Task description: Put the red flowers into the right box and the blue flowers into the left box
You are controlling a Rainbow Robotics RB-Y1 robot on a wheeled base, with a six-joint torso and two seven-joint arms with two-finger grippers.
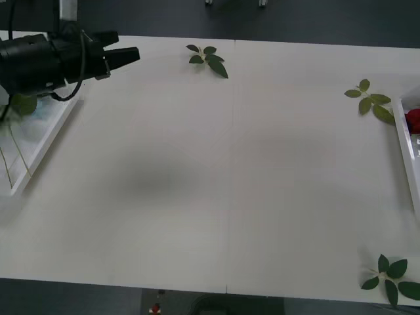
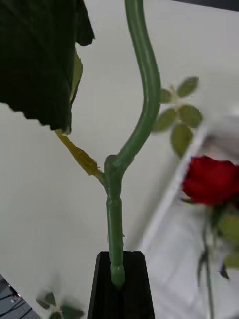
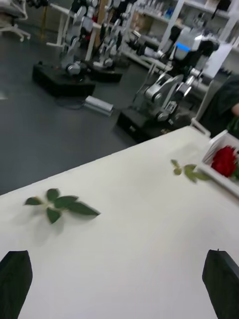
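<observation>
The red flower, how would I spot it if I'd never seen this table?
Start at the big white table and go to its far right edge, where the right box shows as a thin white rim. The red flower lies inside it, a deep-red bloom. The leaf sprigs on the table nearby are all green with no bloom.

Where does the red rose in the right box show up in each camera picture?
Front view: the red rose sits at the right edge, inside the right box.
Right wrist view: the rose is at mid right.
Left wrist view: the rose is at the right edge.
Shared landmark: the leaf sprig lying beside that box.
</observation>
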